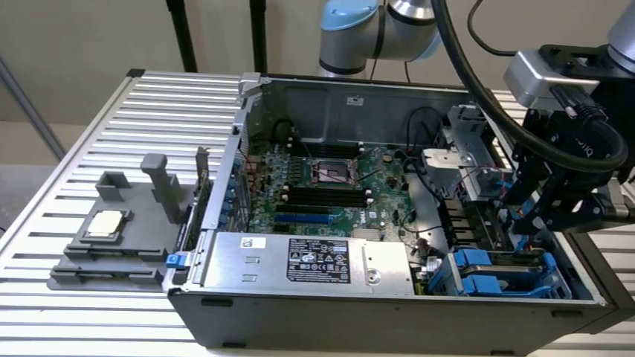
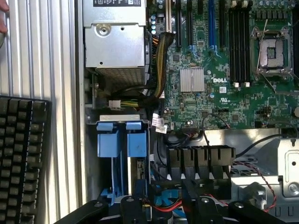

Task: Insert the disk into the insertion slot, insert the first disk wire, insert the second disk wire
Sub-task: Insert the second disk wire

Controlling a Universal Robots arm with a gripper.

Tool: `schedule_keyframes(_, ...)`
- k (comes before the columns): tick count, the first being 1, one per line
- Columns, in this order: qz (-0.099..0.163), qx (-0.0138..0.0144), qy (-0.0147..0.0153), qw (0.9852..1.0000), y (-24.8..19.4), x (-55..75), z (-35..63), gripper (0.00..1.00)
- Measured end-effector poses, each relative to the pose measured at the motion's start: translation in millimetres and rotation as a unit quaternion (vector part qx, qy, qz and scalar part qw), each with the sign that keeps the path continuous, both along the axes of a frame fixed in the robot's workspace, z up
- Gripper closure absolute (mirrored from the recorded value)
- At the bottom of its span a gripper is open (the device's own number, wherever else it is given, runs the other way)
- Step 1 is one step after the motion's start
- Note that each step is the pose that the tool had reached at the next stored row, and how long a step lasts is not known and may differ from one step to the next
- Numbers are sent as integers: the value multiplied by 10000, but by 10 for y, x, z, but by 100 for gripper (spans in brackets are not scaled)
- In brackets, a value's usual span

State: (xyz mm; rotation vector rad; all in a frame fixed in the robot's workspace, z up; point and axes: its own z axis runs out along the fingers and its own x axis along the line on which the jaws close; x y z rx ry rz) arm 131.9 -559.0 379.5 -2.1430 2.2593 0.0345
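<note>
Disk (image 1: pixel 501 274) stands on edge in the insertion slot (image 2: pixel 117 118), at the near corner of the dark grey case (image 1: pixel 397 316) on the exterior view's right. Its bright blue frame and tabs are plain to see, but the silver body and white label are hidden between the rails. The black wrist of the arm (image 1: pixel 561 171) hangs just above that bay and covers its far end. In the wrist view the jaws are cut off by the edge, with a red wire (image 2: pixel 163 205) among them. They are part open; whether they are pinching anything cannot be told.
</note>
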Motion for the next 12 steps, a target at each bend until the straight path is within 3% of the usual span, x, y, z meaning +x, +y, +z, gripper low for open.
schedule_keyframes(8, 0, -42, 0, 10000, 0, -4, -36, 55)
schedule_keyframes(12, 0, -91, 0, 10000, -1, -4, -37, 58)
